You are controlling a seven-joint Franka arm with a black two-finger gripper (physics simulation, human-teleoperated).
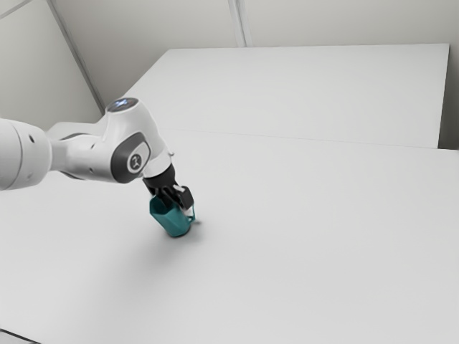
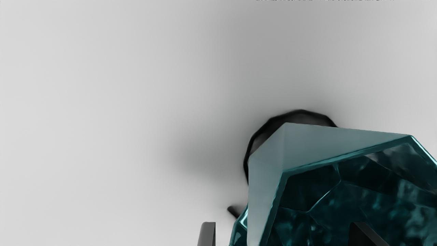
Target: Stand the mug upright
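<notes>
The teal mug (image 1: pixel 172 219) leans over the table, its mouth tipped up toward the exterior view's left and its base low beside its shadow. Right over the rim is my gripper (image 1: pixel 178 203), with its handle side toward the exterior view's right. Looking from the hand, the mug (image 2: pixel 266 147) shows its faceted wall and dark inside. My gripper (image 2: pixel 283 235) is open, its fingers wide apart: one overlaps the mug's mouth, the other is outside, past the handle (image 2: pixel 239 227). Contact with the wall cannot be made out.
A wide white table (image 1: pixel 308 244) surrounds the mug. Behind it lies another pale raised surface (image 1: pixel 301 93), with grey walls beyond. A dark-edged object (image 1: pixel 16 339) is at the exterior view's bottom left corner.
</notes>
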